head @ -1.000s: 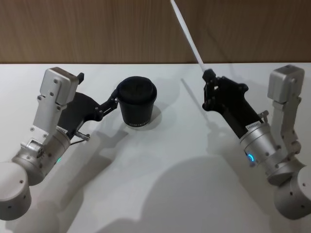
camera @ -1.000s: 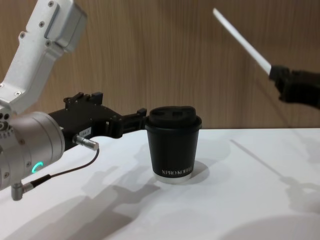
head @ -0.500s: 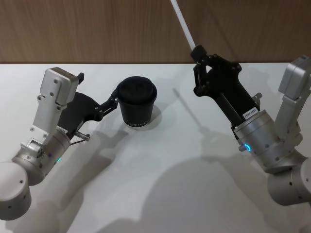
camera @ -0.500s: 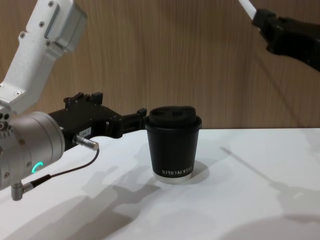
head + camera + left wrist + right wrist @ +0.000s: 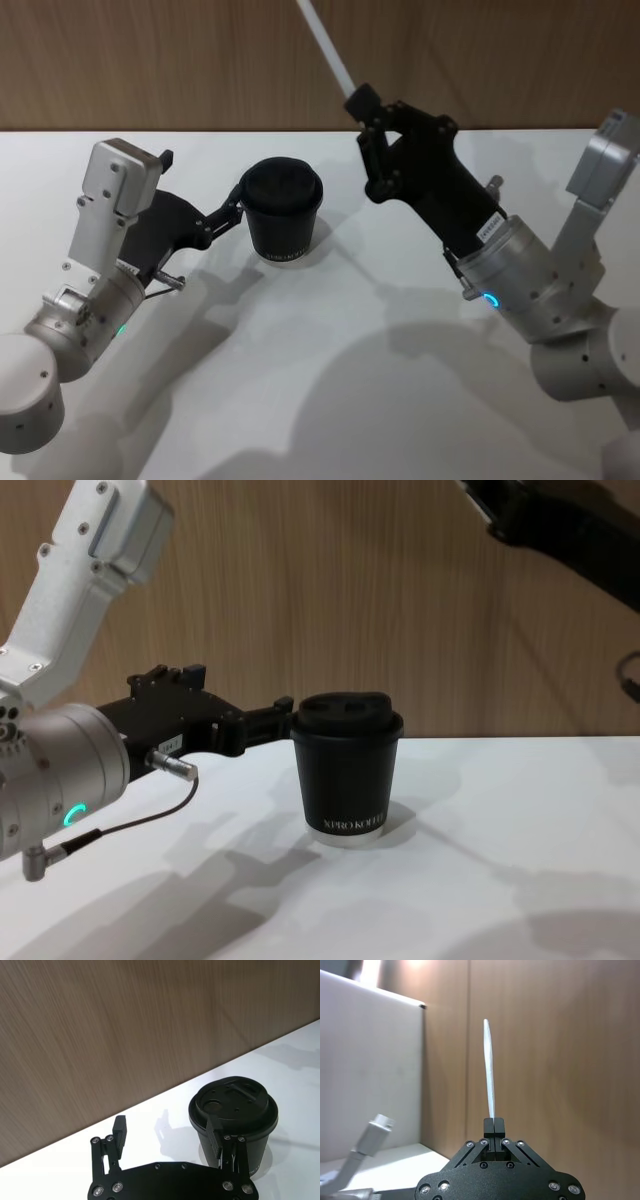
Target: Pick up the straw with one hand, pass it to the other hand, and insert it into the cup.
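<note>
The black cup (image 5: pixel 283 215) with its domed lid stands on the white table (image 5: pixel 330 380); it also shows in the chest view (image 5: pixel 347 770) and in the left wrist view (image 5: pixel 232 1112). My left gripper (image 5: pixel 205 185) is open at the cup's left, one finger (image 5: pixel 215 1132) against the cup's side and the cup outside the jaws. My right gripper (image 5: pixel 358 100) is raised to the right of the cup and behind it, shut on the lower end of the white straw (image 5: pixel 325 45). The straw (image 5: pixel 489 1070) points up and away from the fingers (image 5: pixel 494 1125).
A wood-panelled wall (image 5: pixel 150 60) runs along the table's far edge. A thin black cable (image 5: pixel 130 820) loops under the left wrist. The right arm's black body (image 5: pixel 560 525) crosses the chest view's upper right. The table's front half is bare.
My right gripper has carried the straw up and leftward, closer to the cup. The left gripper and the cup have not moved.
</note>
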